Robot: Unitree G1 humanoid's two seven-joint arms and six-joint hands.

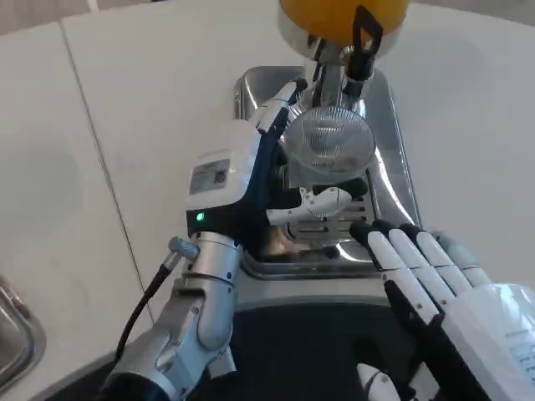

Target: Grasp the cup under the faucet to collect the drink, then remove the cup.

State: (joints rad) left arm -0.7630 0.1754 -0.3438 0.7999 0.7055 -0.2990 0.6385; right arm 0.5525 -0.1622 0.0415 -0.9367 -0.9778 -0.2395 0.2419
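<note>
The left hand (251, 171) is opening beside the clear cup (326, 140), fingers (282, 102) toward its far side and the thumb (322, 201) crossing its near side, so the cup is not held. The cup stands upright on the steel drip tray (389, 125), right below the faucet (334, 71) of the orange drink dispenser (343, 17). The right hand (443, 292) holds nothing; its fingers (401, 259) lie straight and slightly apart, tips over the tray's near right corner. The tray sits on the white bench (150, 109).
</note>
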